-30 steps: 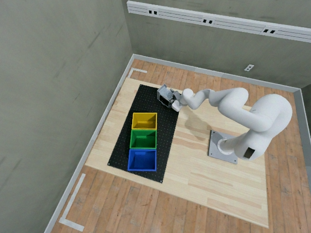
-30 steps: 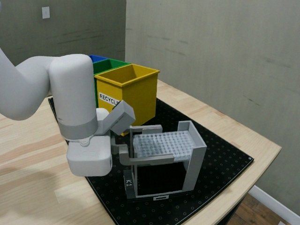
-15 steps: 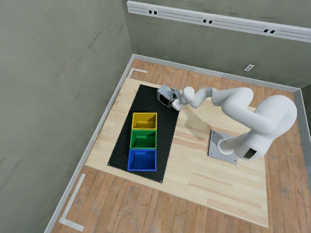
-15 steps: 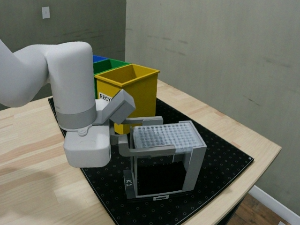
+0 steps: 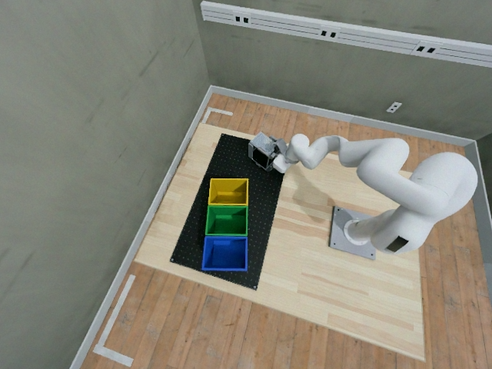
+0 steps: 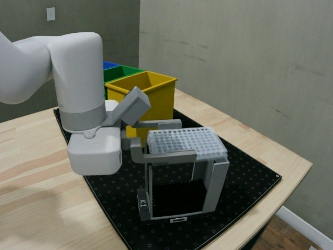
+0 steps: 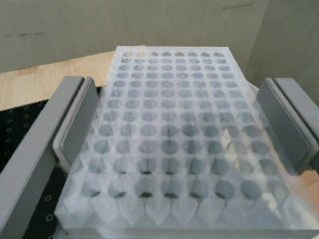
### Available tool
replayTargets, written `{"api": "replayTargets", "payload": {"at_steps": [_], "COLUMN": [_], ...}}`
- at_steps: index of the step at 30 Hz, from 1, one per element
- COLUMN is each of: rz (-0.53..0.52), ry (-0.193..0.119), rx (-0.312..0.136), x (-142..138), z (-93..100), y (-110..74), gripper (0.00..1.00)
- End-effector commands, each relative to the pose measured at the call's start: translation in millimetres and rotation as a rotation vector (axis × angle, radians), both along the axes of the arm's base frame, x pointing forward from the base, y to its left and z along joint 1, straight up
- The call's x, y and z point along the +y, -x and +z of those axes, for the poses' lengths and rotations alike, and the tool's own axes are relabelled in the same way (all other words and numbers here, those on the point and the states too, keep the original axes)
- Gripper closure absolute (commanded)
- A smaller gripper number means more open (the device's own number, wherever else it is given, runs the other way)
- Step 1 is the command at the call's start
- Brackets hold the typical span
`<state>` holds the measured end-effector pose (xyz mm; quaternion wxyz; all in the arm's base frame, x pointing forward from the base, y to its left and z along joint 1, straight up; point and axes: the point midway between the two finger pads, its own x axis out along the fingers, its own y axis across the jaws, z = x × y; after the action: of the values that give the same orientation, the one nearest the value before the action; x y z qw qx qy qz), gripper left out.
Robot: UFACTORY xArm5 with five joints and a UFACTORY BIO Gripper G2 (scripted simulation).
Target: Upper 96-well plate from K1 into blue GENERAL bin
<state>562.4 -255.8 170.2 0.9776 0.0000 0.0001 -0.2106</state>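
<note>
Upper 96-well plate (image 5: pixel 262 141) (image 6: pixel 187 141) (image 7: pixel 171 124) sits between the fingers of the gripper (image 6: pixel 188 139) (image 7: pixel 184 124), which is clamped on its long sides, wells up. Rack K1 (image 5: pixel 250 152) (image 6: pixel 218 184) stands below the gripper. Bins off to the gripper's side, all upright: yellow (image 5: pixel 228 180) (image 6: pixel 161 99) nearest, green (image 5: pixel 226 234) (image 6: pixel 129 70) between, blue (image 5: pixel 225 269) (image 6: pixel 109 64) farthest.

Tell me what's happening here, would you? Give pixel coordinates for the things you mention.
A robot arm's gripper (image 6: pixel 164 139) (image 7: pixel 181 121) is shut on a clear plate full of small wells (image 6: pixel 185 141) (image 7: pixel 171 124), holding it level at the top of a grey rack marked K1 (image 6: pixel 220 183). The plate is meant for the blue bin (image 5: pixel 225 254), which stands upright beyond the yellow (image 5: pixel 228 191) and green (image 5: pixel 227 220) ones.
</note>
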Motion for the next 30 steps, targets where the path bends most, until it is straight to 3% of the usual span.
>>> {"api": "replayTargets", "payload": {"at_steps": [1,30], "rz": [0.0,0.0], "ry": [0.004,0.004], "rx": [-0.001,-0.001], "x": [0,0], "z": [9.2,50.9], "y": [-0.5,-0.5], "gripper": [1.0,1.0]}}
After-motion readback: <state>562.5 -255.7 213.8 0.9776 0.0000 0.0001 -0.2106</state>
